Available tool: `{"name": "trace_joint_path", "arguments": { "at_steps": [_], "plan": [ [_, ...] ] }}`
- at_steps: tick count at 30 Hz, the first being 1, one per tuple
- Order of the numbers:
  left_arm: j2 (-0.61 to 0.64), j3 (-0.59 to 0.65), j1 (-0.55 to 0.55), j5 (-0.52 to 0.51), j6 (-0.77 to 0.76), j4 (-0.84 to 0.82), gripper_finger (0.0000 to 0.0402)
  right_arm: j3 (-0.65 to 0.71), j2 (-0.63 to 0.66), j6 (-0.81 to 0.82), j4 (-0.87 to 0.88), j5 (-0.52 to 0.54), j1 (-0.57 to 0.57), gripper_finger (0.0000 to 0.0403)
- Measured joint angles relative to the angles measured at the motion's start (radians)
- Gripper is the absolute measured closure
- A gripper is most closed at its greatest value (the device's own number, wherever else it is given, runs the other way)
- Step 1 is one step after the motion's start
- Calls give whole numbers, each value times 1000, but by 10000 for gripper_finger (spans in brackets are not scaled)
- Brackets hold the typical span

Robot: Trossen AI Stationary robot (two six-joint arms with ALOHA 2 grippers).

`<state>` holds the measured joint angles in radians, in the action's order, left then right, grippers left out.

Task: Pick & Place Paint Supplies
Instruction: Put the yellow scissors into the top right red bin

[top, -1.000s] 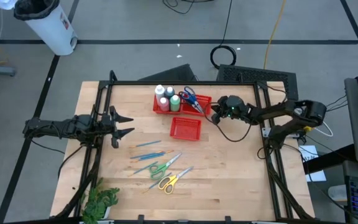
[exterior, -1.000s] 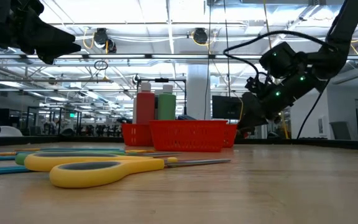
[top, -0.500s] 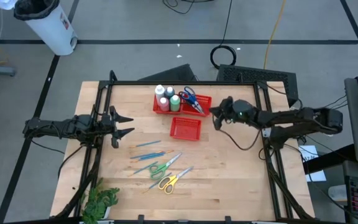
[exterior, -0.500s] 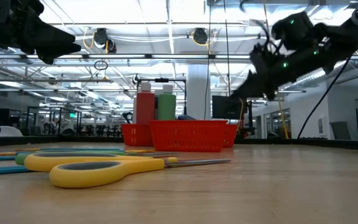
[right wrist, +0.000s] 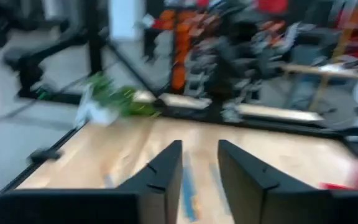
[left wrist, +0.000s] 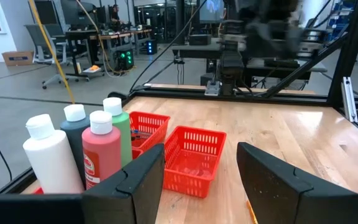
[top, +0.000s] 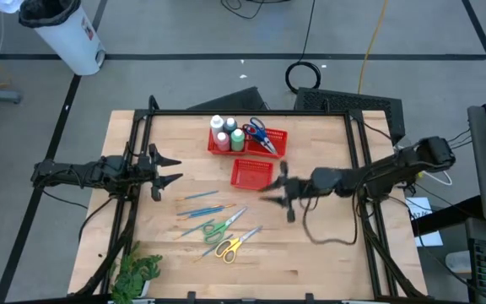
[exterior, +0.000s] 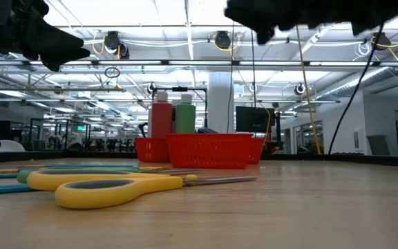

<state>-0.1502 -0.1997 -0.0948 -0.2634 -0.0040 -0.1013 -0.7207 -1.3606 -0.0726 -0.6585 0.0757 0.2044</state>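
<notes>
Partly done, by the look of it: the back red mesh basket (top: 247, 139) near the table's far edge already holds the white-capped bottles (top: 226, 132) and a pair of scissors with red and blue handles (top: 257, 132). The second red basket (top: 252, 173), just in front of it, appears empty. Still loose on the table (top: 327, 245), towards the front-left: the thin blue and orange brushes (top: 205, 203), the green-handled scissors (top: 218, 226) and the yellow-handled scissors (top: 229, 246), close together.

Now the right gripper (top: 278, 192) is out over the middle of the table, just beside the empty basket's front-right corner, heading for the loose items. A second ago it hung by the back basket's right end with its fingers pinched together; they have parted to a narrow gap and carry nothing. Nothing on the table has shifted.

The left gripper (top: 164, 169) waits at the left edge, jaws moderately apart, empty, unchanged. The leafy plant (top: 135, 275) sits at the front-left corner.
</notes>
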Motion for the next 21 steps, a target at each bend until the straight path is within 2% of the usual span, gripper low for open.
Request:
{"name": "trace_joint_path", "arguments": {
  "at_steps": [4,7,11,17,21],
  "plan": [
    [0,0,0,0,0,0,192,-155,-140,-28,120,0,74,255],
    [0,0,0,0,0,0,192,-255,-270,-58,121,0,115,239],
    [0,0,0,0,0,0,192,-431,-450,-82,210,-2,149,234],
    [0,0,0,0,0,0,192,-699,-678,-134,557,-2,170,234],
    [0,0,0,0,0,0,192,-768,-774,-149,578,-2,173,234]
  ]
}}
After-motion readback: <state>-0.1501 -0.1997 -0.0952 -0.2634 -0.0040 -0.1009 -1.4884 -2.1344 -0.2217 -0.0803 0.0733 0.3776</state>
